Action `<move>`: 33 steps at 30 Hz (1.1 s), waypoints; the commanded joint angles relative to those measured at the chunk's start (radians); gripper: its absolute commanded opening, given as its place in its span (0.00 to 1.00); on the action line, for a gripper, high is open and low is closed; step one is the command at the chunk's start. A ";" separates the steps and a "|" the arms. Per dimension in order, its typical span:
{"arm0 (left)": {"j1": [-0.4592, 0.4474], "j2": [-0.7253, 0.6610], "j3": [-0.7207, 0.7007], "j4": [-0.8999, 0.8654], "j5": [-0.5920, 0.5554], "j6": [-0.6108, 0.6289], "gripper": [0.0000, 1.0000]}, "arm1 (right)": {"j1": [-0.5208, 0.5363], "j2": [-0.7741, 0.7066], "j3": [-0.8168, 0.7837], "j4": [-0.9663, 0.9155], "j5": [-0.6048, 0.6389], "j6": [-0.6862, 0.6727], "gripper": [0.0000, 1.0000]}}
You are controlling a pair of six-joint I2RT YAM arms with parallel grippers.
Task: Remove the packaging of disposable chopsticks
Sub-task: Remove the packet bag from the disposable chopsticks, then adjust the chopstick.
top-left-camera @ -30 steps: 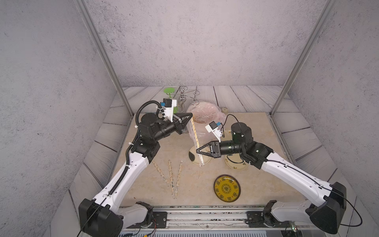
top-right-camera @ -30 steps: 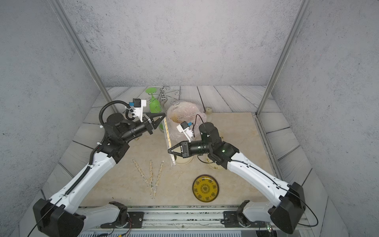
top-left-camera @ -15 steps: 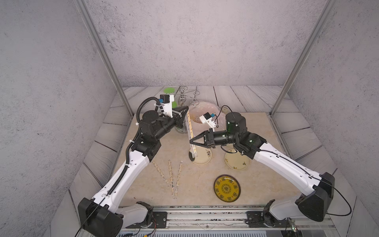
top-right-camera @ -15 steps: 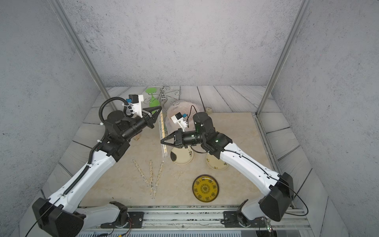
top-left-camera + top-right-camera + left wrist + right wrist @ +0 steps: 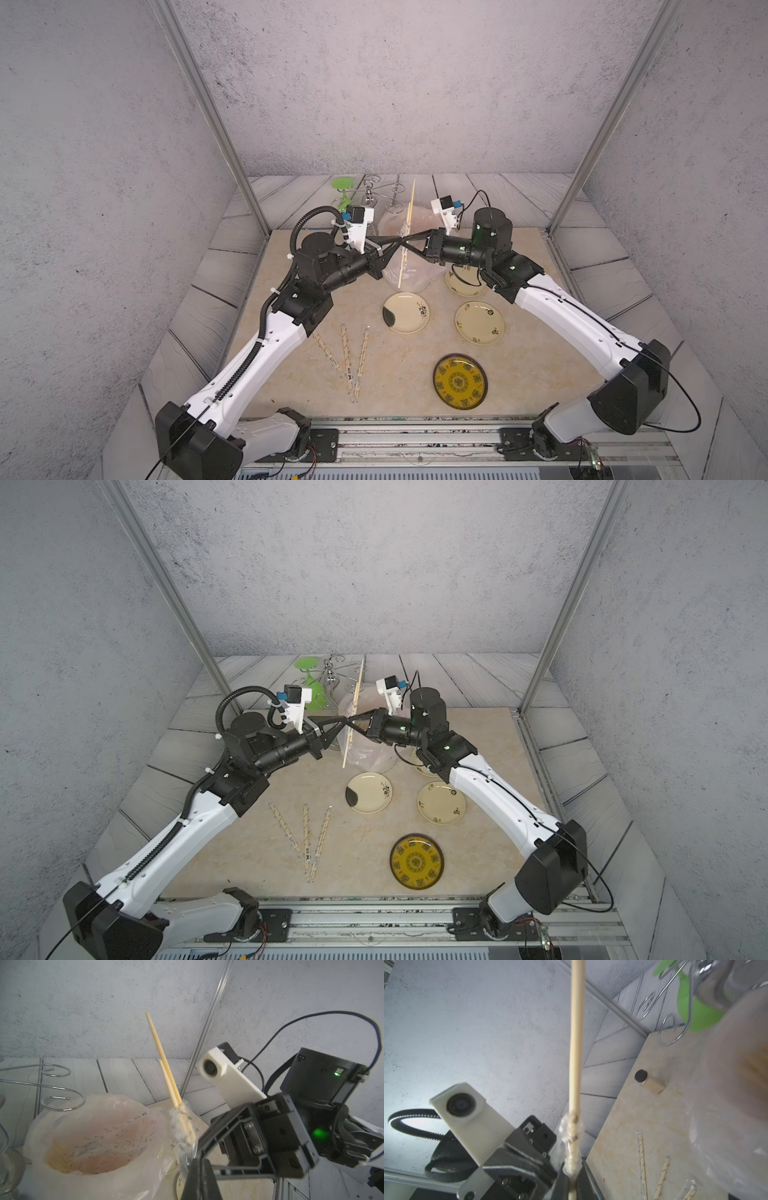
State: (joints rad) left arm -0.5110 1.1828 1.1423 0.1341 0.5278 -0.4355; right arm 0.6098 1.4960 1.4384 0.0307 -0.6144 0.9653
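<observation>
The disposable chopsticks (image 5: 412, 199) stand nearly upright in the air over the pink bag (image 5: 417, 276). They are pinched at mid-length where the left gripper (image 5: 398, 240) and the right gripper (image 5: 409, 239) meet tip to tip, both closed tight.

In both top views that meeting point is a dark knot and no wrapper can be made out. The left wrist view shows the packaging (image 5: 182, 1124) bunched into a crinkled clear collar around the sticks. Bare wood rises above it, one tip higher than the other, and the collar's lower end runs into the left gripper's closed tips. The right wrist view shows the right gripper's jaws clamped on the wood just under the collar.

Below the grip, the sticks blur against the bag, so I cannot tell if any sleeve covers them there. Pale sticks inside the bag's mouth are only a smear.

Three wrapped pairs (image 5: 347, 359) lie fanned on the tabletop (image 5: 395, 403) by the left arm. One cream plate (image 5: 461, 284) is half hidden under the right arm. Two cream plates (image 5: 405, 312) and a yellow-patterned plate (image 5: 460, 381) lie in the open.

The tabletop is beige and marbled, ringed by grey plank flooring, rough grey walls and two metal posts.
</observation>
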 commanded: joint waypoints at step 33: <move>0.147 0.044 0.048 0.237 0.537 -0.267 0.58 | 0.009 -0.286 -0.299 -0.043 -0.223 -0.653 0.00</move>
State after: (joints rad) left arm -0.3496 1.2263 1.1568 0.3145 0.9771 -0.6651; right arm 0.6144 1.2510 1.1481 -0.0616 -0.7807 0.3363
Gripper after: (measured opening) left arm 0.568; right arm 0.067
